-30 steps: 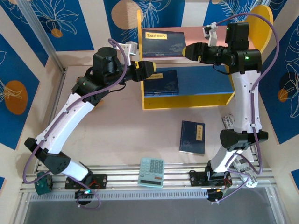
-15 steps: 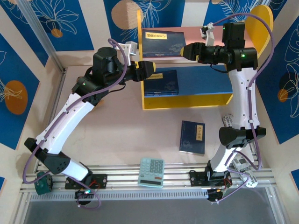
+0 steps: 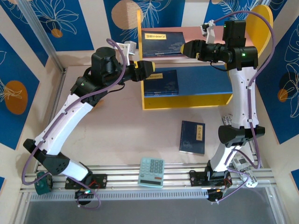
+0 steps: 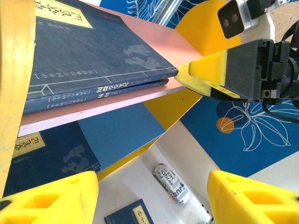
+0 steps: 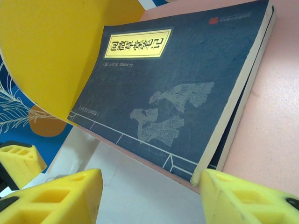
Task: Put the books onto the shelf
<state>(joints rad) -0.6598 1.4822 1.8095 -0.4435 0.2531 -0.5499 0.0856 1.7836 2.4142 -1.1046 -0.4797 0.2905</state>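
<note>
Quick status from us. Two books [image 3: 161, 42] are stacked on the pink top board [image 3: 194, 31] of the shelf [image 3: 187, 103], upper middle of the overhead frame. Two more books lie on the blue lower board [image 3: 205, 81] right under them. The last book [image 3: 192, 136] is down on the table [image 3: 117, 126], lower right of centre, well apart from the shelf.

Our right gripper [image 3: 186, 48] has its fingers spread with nothing pinched, tips right at the stack's right-hand corner. Our left gripper [image 3: 148, 68] is spread and empty too, hovering at the shelf's left front.

We reckon the step is squaring that stack up. The stack looks like it sits right at the board's front edge, so we'd push inward, never forward. We'd keep the push low and flat so both books slide together instead of the top one skating off. Then we'd fetch the last book, skipping the calculator [image 3: 152, 171].
</note>
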